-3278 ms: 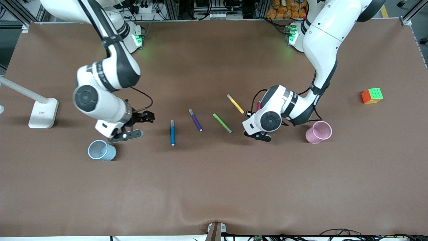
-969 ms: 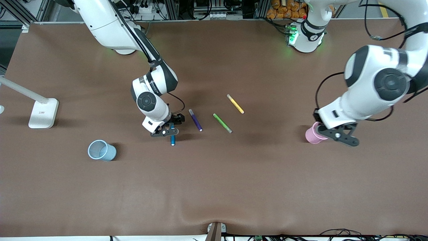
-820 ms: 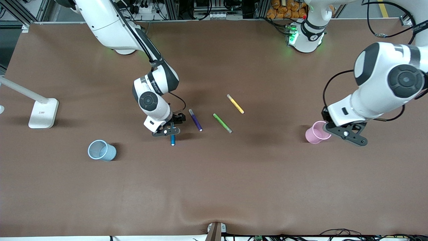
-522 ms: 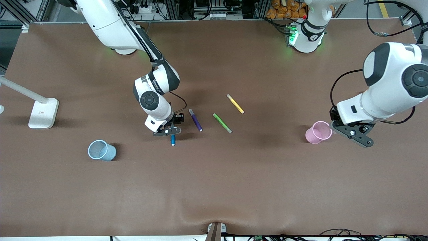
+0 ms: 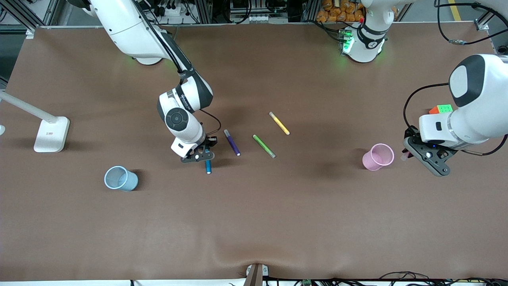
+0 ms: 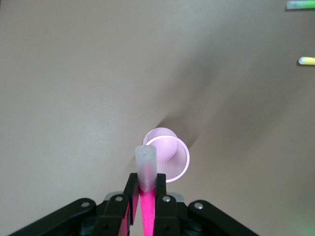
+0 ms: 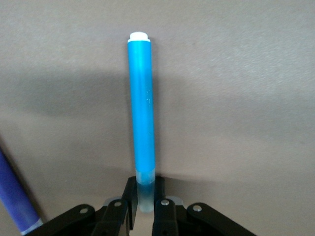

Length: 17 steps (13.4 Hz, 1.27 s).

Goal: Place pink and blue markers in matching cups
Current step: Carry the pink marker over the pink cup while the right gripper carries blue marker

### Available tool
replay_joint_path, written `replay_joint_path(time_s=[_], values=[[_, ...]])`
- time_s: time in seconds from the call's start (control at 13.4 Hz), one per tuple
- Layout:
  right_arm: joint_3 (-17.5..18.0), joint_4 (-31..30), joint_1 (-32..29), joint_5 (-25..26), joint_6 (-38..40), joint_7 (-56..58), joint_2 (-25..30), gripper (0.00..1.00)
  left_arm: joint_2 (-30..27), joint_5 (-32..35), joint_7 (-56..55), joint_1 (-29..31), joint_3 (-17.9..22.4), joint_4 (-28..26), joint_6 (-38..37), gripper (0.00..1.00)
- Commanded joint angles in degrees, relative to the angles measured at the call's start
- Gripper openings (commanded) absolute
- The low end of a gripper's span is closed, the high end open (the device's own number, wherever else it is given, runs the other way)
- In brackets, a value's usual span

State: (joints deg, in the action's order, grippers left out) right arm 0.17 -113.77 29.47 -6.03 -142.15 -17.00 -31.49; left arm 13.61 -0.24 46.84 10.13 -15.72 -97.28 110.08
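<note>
Since earlier, our left gripper (image 5: 408, 153) swung past the pale pink mesh cup (image 5: 378, 157), pinching the magenta-pink felt-tip marker (image 6: 146, 173) at its 3 o'clock | right gripper (image 5: 206, 153) just clamped the bright blue felt-tip marker (image 7: 142, 118) on the table | next: lift toward the light blue mesh cup (image 5: 120, 178) at 8 o'clock.

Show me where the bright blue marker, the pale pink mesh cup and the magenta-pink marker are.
bright blue marker (image 7: 142, 113): right wrist view, middle of its barrel.
pale pink mesh cup (image 5: 372, 163): front view, outer wall.
magenta-pink marker (image 6: 146, 163): left wrist view, its paler end.
</note>
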Motion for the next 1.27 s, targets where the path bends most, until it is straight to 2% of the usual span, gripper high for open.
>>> replay_joint_path(time_s=[0.0,0.15,0.45,0.67,0.97,1.19], values=[[-1.5,-0.3,-0.2,1.0,0.8,-0.7,2.8,0.0,-1.0,-1.6,5.4,0.9,-0.7,-1.5,0.3,0.0],[-3.2,-0.1,-0.2,1.0,3.4,-0.7,5.5,0.0,-0.6,-6.8,10.0,1.0,-0.6,-3.0,0.0,0.0],[-7.9,1.2,-0.3,1.0,9.3,0.0,10.1,0.0,0.9,-8.2,21.8,2.9,-0.6,-2.8,0.2,0.0],[-9.8,6.0,-0.3,2.4,19.8,4.0,9.9,0.0,2.0,-9.8,30.0,3.3,-0.6,-3.3,0.7,0.0],[-10.5,9.8,-1.9,14.6,30.0,13.8,9.7,0.0,3.1,-11.4,38.7,3.8,-0.6,-3.1,1.4,0.0],[-10.5,12.3,-3.5,21.8,34.6,24.6,9.6,0.0,4.5,-11.5,43.5,3.9,-0.6,-3.2,2.9,0.0]])
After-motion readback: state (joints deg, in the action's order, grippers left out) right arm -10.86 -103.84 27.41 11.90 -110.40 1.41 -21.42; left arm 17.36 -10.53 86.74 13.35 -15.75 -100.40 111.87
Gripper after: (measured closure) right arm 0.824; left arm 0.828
